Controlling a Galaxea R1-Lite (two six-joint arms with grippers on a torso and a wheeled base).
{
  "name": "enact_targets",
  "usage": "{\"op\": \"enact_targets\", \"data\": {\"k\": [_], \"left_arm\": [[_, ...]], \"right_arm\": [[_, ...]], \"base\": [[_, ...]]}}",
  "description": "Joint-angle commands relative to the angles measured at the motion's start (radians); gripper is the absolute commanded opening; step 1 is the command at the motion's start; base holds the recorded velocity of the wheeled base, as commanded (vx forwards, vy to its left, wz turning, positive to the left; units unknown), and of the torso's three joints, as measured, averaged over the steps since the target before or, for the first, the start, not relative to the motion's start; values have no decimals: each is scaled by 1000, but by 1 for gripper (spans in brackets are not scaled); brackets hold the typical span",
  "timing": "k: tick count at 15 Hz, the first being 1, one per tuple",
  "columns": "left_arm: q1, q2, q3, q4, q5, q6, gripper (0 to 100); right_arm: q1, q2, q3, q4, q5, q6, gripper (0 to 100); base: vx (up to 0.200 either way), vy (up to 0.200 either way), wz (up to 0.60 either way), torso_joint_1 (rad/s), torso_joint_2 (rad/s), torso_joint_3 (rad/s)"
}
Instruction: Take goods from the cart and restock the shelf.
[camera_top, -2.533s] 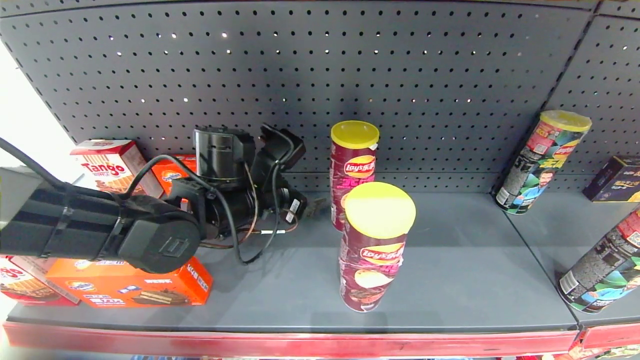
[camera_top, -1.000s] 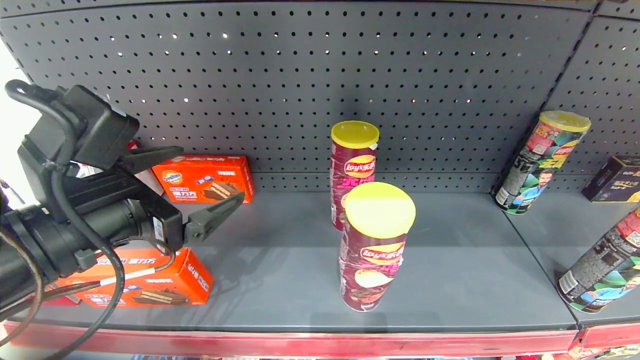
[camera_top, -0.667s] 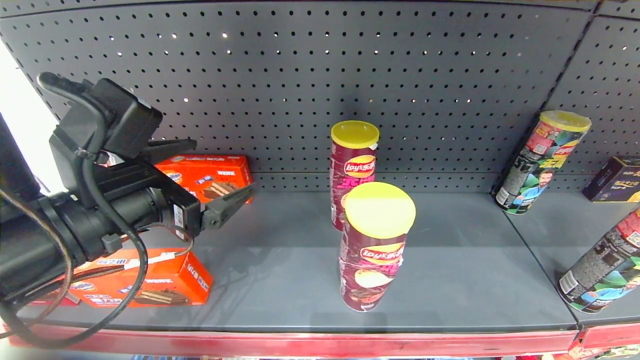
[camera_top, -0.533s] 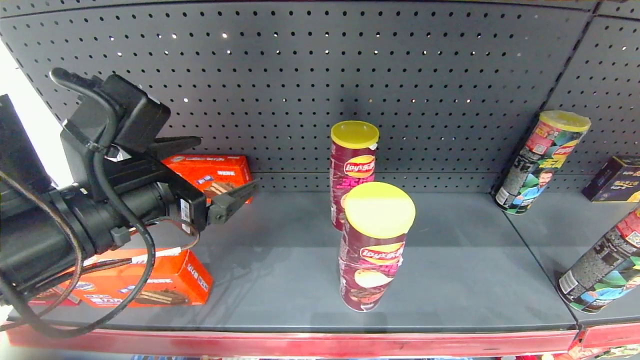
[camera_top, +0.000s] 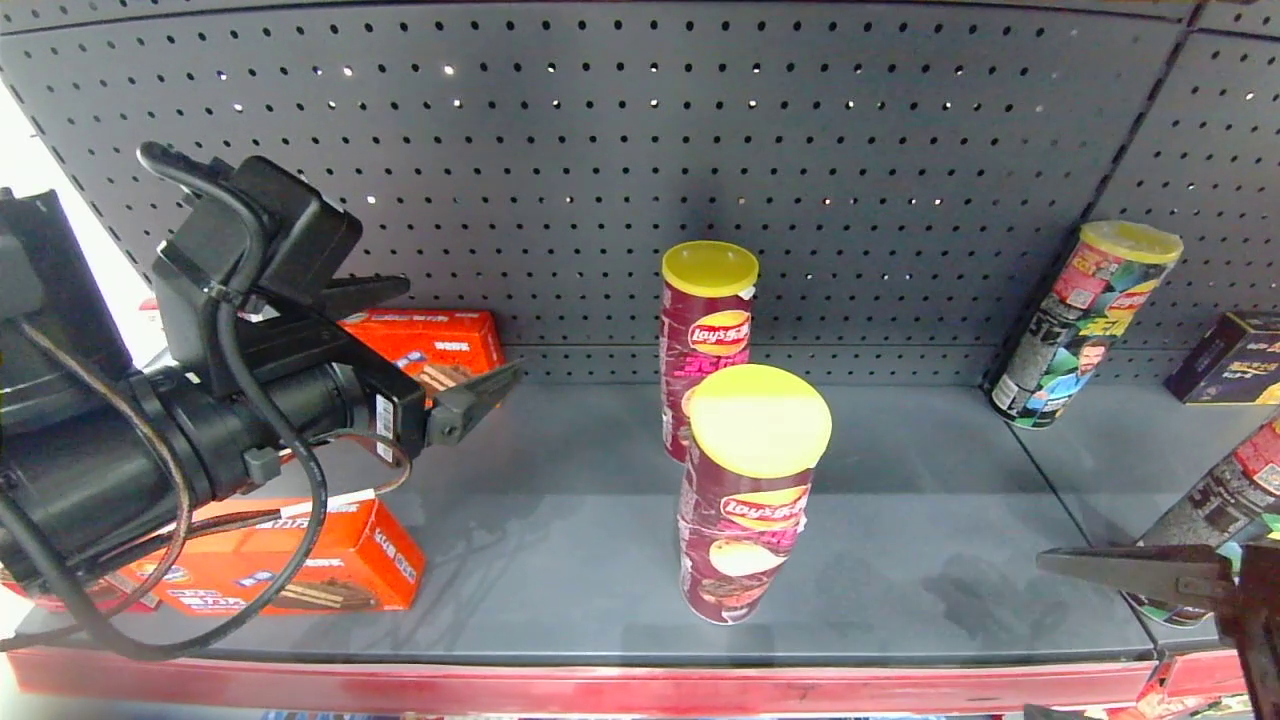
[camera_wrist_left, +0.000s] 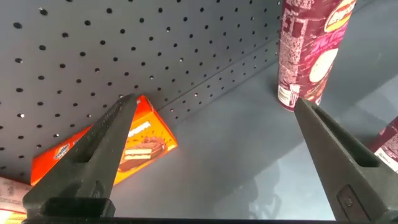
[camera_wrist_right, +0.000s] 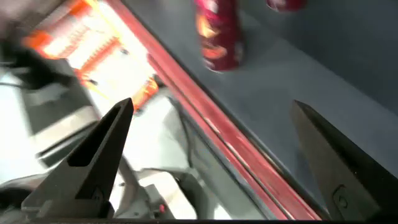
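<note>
My left gripper hangs open and empty above the left part of the grey shelf, just in front of an orange biscuit box lying by the back wall. In the left wrist view the left gripper frames that orange box and a crimson chip can. A second orange box lies near the shelf's front under the arm. Two yellow-lidded crimson cans stand mid-shelf, one behind and one in front. My right gripper is open at the lower right, in front of the shelf edge.
Black-and-green chip cans lean at the right, one by the back wall and one near the front, with a dark box beyond. A pegboard wall closes the back. The red shelf lip runs along the front.
The left gripper has drawn back and risen, then drifted slightly right. The right gripper has come into the head view at lower right.
</note>
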Motion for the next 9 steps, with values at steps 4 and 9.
{"op": "enact_targets", "data": {"k": [4, 9], "left_arm": [[28, 9, -12, -2, -1, 2, 100], [48, 24, -33, -9, -1, 9, 100]], "right_arm": [[18, 170, -11, -108, -181, 12, 100], [19, 305, -20, -225, -308, 41, 100]], "base": [[0, 0, 0, 0, 0, 0], [0, 0, 0, 0, 0, 0]]}}
